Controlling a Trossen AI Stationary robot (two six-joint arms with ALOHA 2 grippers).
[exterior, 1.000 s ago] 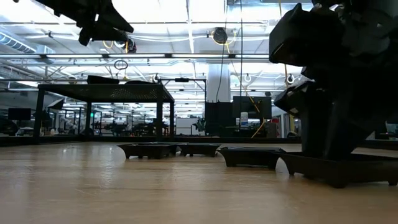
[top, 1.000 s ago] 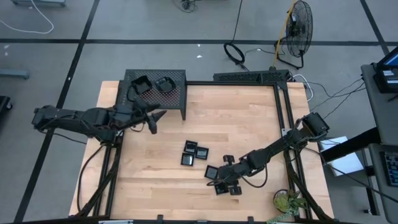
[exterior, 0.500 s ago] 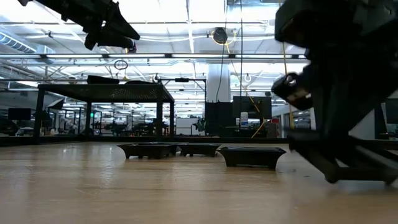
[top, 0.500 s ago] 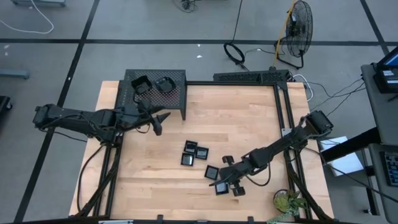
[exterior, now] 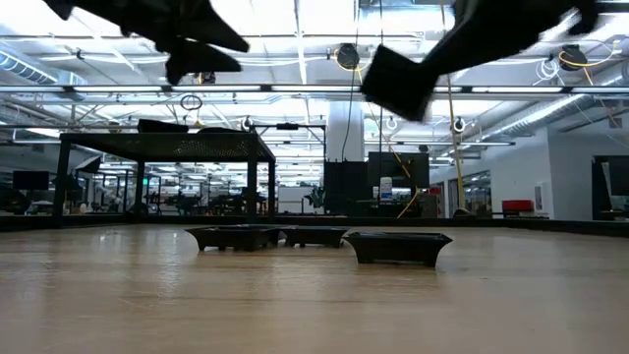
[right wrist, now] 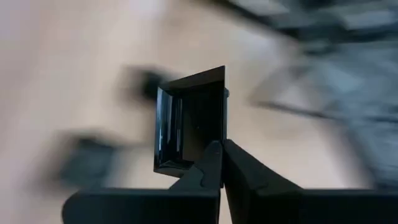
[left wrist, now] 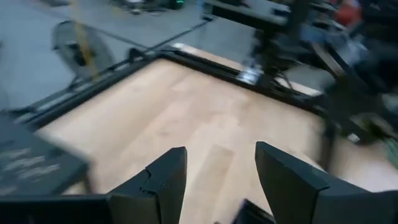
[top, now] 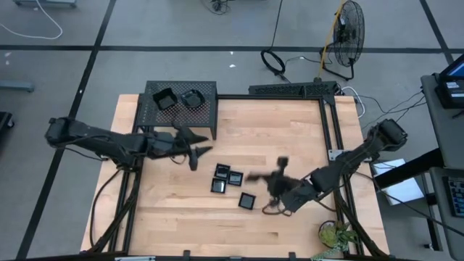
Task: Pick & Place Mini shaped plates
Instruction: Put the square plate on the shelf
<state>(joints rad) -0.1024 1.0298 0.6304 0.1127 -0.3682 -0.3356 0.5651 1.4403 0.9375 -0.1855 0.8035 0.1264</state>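
Aloft, square plate [right wrist: 189, 121] on edge, hollow sideways, rim clenched in right gripper [right wrist: 221, 152].

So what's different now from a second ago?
The right gripper shut its jaws on a square plate and lifted it off the table, swinging up and inward. The left gripper, open and empty, reached farther toward the middle. The four plates on the table and the two on the rack stayed put.
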